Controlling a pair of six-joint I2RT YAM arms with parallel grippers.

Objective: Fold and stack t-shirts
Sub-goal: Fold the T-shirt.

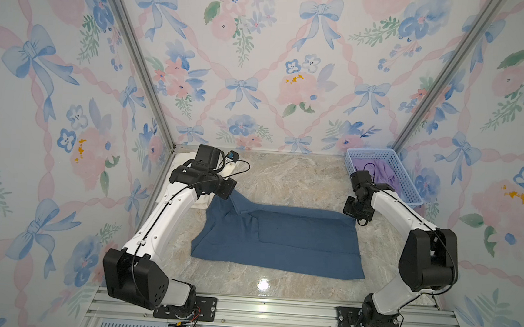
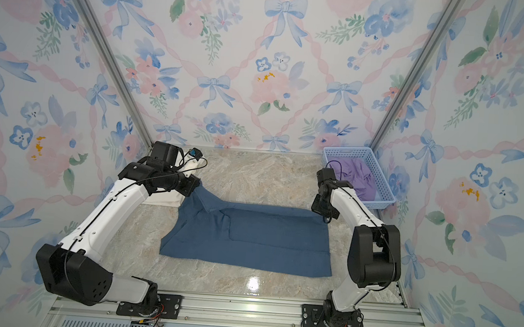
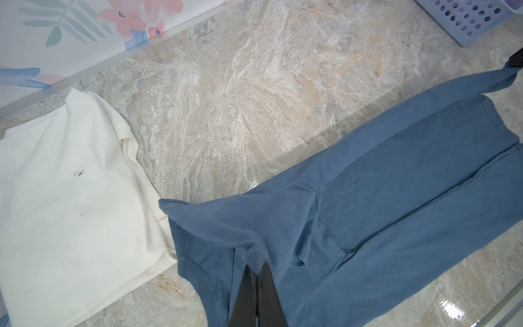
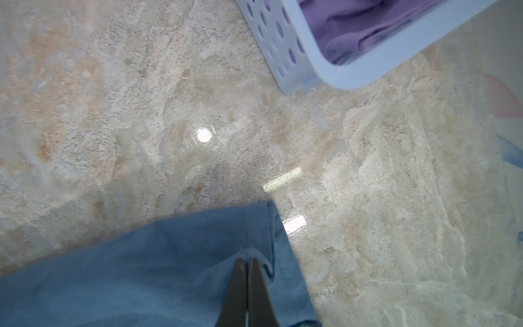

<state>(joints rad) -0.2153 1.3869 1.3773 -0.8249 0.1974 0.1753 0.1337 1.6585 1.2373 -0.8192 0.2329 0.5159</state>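
The slate-blue t-shirt [image 1: 280, 238] [image 2: 249, 239] lies partly folded across the middle of the marble table, and its far edge is stretched between my two grippers. My left gripper [image 3: 257, 267] is shut on a pinched, raised bunch of the blue t-shirt [image 3: 396, 198] at its far left corner. My right gripper [image 4: 245, 262] is shut on the blue t-shirt [image 4: 141, 269] at the far right corner, low over the table. The folded cream-white t-shirt [image 3: 70, 198] [image 2: 166, 197] lies at the back left, mostly hidden under my left arm in both top views.
A pale blue perforated basket [image 1: 378, 153] [image 2: 347, 149] [image 4: 325, 76] holding purple cloth [image 1: 384, 174] [image 4: 353, 25] stands at the back right corner, close behind my right wrist. Patterned walls close in three sides. A metal rail [image 1: 275, 310] runs along the front.
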